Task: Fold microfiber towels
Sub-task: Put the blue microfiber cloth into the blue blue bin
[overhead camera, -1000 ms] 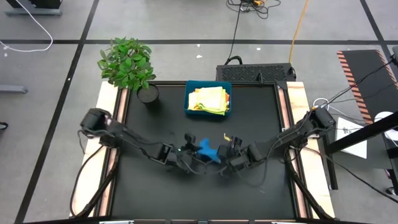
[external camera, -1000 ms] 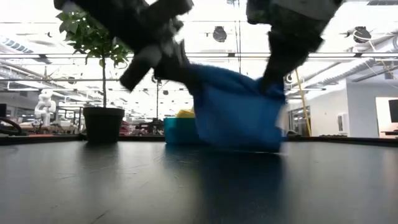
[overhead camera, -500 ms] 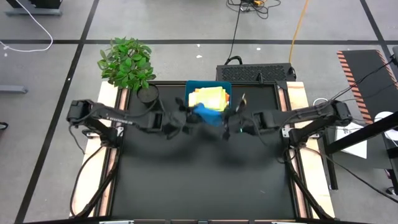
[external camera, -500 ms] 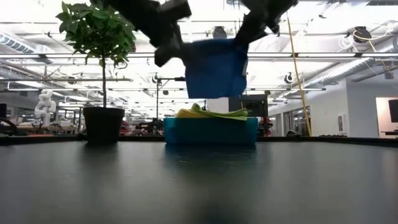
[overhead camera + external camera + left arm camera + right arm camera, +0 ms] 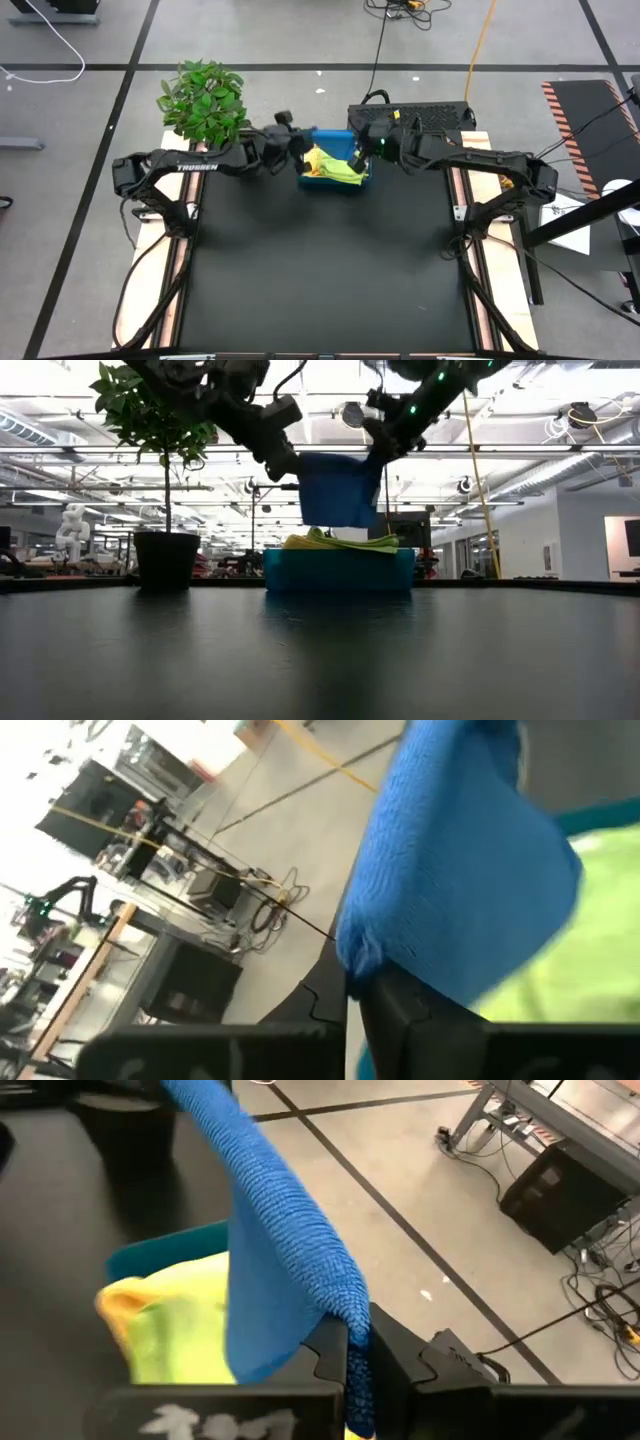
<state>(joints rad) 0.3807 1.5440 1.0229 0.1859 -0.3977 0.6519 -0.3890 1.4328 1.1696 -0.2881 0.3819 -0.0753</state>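
- We see the soft blue microfiber towel (image 5: 340,488) hanging in the air directly above the rigid teal rectangular tray (image 5: 338,570).
- The left gripper (image 5: 287,464) pinches one upper corner; the right gripper (image 5: 375,452) pinches the other, both above the tray.
- Folded lime green (image 5: 343,170) and yellow cloths (image 5: 322,157), possibly others beneath, lie inside the tray.

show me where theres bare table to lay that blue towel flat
The black table is bare from the teal rectangular tray to the near edge. It is crowded at the far edge: potted plant, tray, and both hands holding the blue microfiber towel.
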